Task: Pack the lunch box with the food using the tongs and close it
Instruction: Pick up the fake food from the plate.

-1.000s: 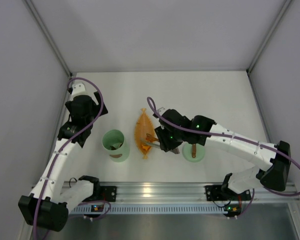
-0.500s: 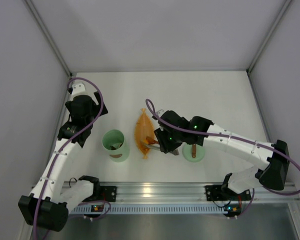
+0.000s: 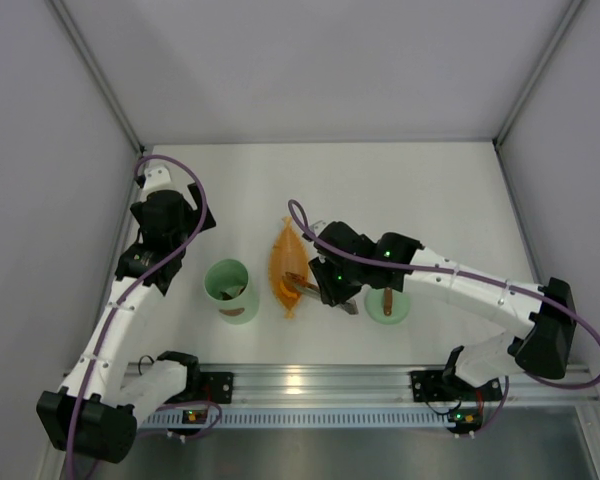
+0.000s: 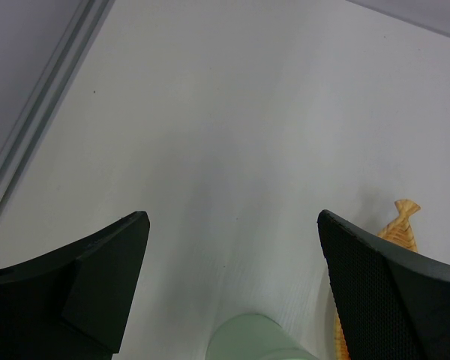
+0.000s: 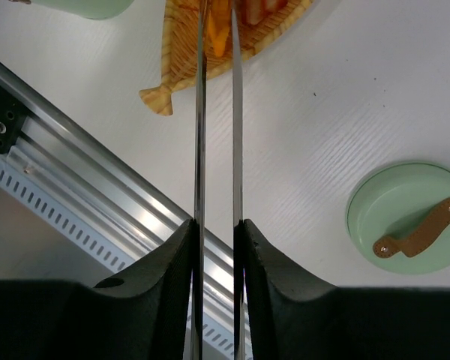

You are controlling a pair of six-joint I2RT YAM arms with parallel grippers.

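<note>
No writing, label, brand mark or number can be read in any view — nothing legible is made out on the lunch box (image 3: 227,290), its lid (image 5: 394,202), the tongs (image 5: 199,112), the orange dish (image 3: 283,255) or the aluminium rail (image 3: 310,382)

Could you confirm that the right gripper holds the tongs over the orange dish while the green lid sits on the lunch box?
Not quite: the green lid lies on the table, off the lunch box, as the top external view shows. The rest holds.
</note>
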